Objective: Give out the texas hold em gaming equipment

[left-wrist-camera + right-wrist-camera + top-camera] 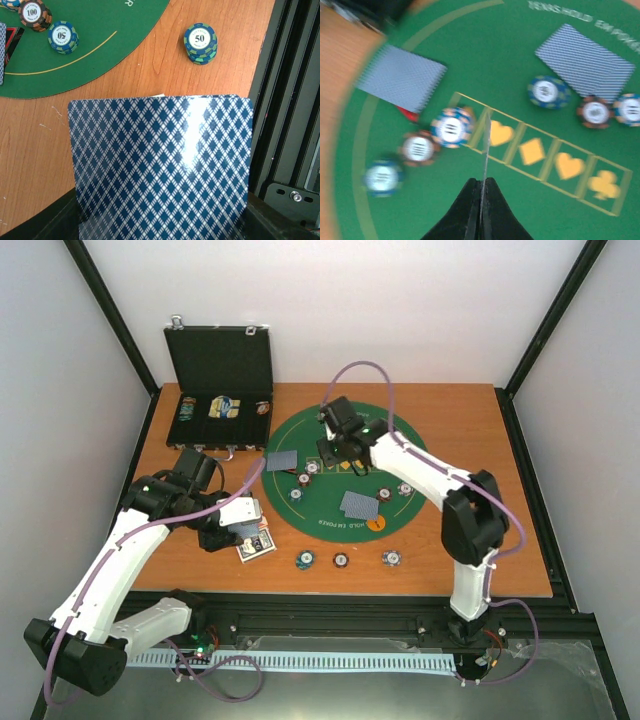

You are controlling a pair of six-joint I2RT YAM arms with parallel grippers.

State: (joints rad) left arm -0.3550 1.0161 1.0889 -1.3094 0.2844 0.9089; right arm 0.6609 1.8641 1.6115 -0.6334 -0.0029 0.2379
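Dealing step: your right gripper (481,182) pinches an edge-on card (485,145) over the green mat (470,55) suit boxes. Your left gripper (238,530) clamps a deck of blue-backed cards (160,165) near-left. Next: lower, lay flat, release.

The card (160,165) back is blue-and-white diamond lattice; the mat (520,75) green with yellow suit marks.
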